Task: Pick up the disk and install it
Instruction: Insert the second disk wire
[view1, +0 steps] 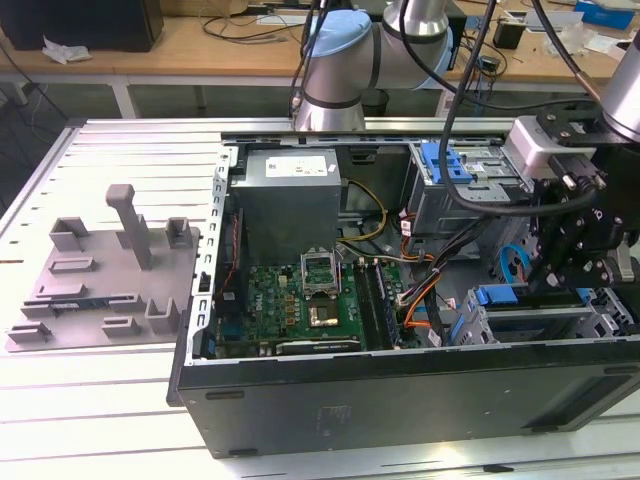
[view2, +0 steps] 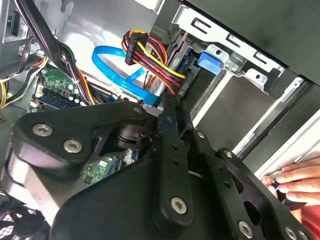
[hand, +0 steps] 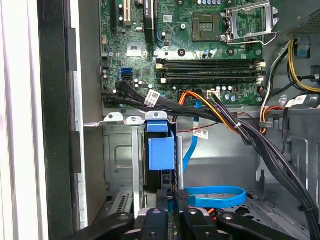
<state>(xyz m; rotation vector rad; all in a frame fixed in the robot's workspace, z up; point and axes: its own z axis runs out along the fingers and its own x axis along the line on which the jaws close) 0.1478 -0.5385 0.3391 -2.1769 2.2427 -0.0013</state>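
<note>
An open computer case (view1: 400, 400) lies on the slatted desk (view1: 120, 420) in the exterior view, its green motherboard (view1: 300, 310) exposed. The arm's black tool (view1: 578, 262) hangs over the drive bay at the exterior view's right end of the case. Directly beneath it the blue frame of the disk (view1: 505, 296) shows at the mouth of the grey drive cage (view1: 540, 325). A grey plastic fixture (view1: 105, 280) sits on the desk at the exterior view's left.

In the second wrist view, the tool's black linkage (view2: 150, 185) crowds the foreground. Beyond it, a blue cable (view2: 120, 70) and a bundle of coloured wires (view2: 150, 57) run to the bay, where a blue tab (view2: 209, 61) sits against the metal cage. A person's fingers (view2: 295, 180) show well beyond the case edge.

In the first wrist view, the disk (hand: 161, 150) stands slotted in the cage, just beyond the tool (hand: 170, 202). The fingers seem closed around its near edge, though contact cannot be confirmed.
</note>
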